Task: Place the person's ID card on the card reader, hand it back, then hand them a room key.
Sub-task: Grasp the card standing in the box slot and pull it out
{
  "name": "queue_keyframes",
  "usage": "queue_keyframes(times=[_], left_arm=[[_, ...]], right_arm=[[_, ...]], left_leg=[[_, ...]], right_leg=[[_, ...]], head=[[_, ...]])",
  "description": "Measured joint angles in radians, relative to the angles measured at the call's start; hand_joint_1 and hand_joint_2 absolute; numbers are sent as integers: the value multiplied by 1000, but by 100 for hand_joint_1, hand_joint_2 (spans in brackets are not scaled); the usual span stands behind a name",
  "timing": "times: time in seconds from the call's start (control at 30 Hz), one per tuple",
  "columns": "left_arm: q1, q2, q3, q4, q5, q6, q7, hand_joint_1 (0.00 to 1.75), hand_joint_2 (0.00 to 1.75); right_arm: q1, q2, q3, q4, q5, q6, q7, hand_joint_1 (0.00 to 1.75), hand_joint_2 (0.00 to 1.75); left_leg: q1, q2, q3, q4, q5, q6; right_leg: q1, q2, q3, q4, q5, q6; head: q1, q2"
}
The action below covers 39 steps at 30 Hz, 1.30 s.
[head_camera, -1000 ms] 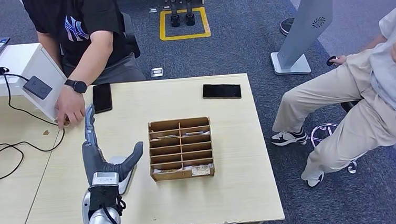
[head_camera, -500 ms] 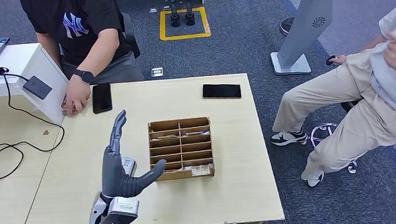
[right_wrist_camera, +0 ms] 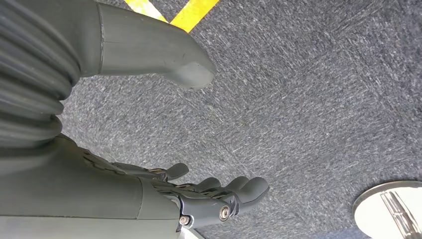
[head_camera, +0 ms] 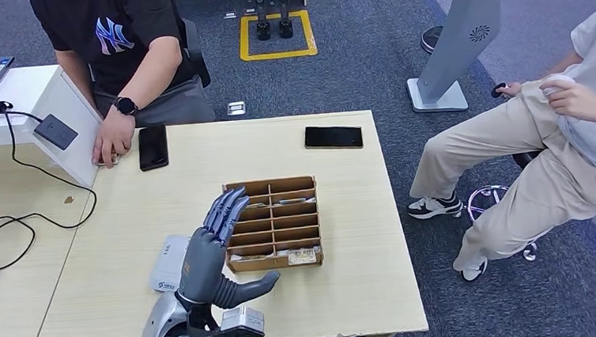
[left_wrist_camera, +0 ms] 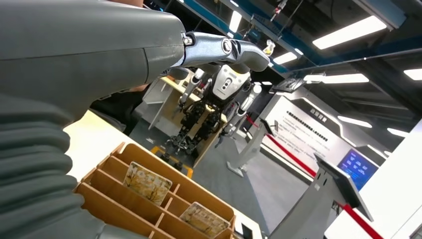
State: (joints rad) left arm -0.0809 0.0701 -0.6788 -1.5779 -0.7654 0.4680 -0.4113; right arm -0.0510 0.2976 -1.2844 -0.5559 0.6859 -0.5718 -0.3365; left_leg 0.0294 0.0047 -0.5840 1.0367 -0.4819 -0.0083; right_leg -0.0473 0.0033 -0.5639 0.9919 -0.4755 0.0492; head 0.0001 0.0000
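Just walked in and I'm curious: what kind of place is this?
Probably a robotics lab or showroom staging a hotel check-in: a card reader and a wooden key-card rack on a desk, a humanoid robot on a stand.

I see the flat white card reader [head_camera: 164,263] lying on the table, just left of the brown wooden slotted key box [head_camera: 272,223]. Printed room key cards [left_wrist_camera: 147,181] stand tilted in the box's slots.

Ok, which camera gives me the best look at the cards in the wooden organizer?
The left wrist view: it looks into the wooden organizer from close range, with two printed cards standing in its slots. The head view shows the whole organizer from above, cards edge-on and small, the left robot hand covering its corner. The right wrist view faces carpet.
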Motion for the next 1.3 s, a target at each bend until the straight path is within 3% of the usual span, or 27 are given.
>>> queue_keyframes(times=[0.03, 0.17, 0.23, 0.37, 0.47, 1.3], left_arm=[[-1, 1, -2, 4, 0, 0, 1, 0, 0], [-6, 4, -7, 16, -7, 2, 5, 0, 175], [-12, 6, -10, 24, -71, 13, 44, 0, 175], [-49, 18, -27, 86, -395, 41, 251, 0, 175], [-71, 25, -36, 148, -480, 42, 321, 0, 175], [-91, 30, -56, 318, -561, 19, 415, 0, 175]], right_arm=[[0, 0, 0, 0, 0, 0, 0, 0, 175], [0, 0, 0, 1, 0, 0, 0, 0, 175], [0, 0, 0, 1, 2, 0, 0, 0, 175], [0, -3, 0, 6, 13, 5, 0, 0, 175], [0, -5, 0, 9, 17, 6, 3, 0, 175], [2, -6, 0, 6, 37, 27, 31, 0, 175]], left_leg=[[0, 0, 0, 0, 0, 0], [0, 0, 0, 0, 0, 0], [0, 0, 0, 0, 0, 0], [0, 0, 0, 0, 0, 0], [0, 0, 0, 0, 0, 0], [0, 0, 0, 0, 0, 0]], right_leg=[[0, 0, 0, 0, 0, 0], [0, 0, 0, 0, 0, 0], [0, 0, 0, 0, 0, 0], [0, 0, 0, 0, 0, 0], [0, 0, 0, 0, 0, 0], [0, 0, 0, 0, 0, 0]], head=[[0, 0], [0, 0], [0, 0], [0, 0], [0, 0], [0, 0]])
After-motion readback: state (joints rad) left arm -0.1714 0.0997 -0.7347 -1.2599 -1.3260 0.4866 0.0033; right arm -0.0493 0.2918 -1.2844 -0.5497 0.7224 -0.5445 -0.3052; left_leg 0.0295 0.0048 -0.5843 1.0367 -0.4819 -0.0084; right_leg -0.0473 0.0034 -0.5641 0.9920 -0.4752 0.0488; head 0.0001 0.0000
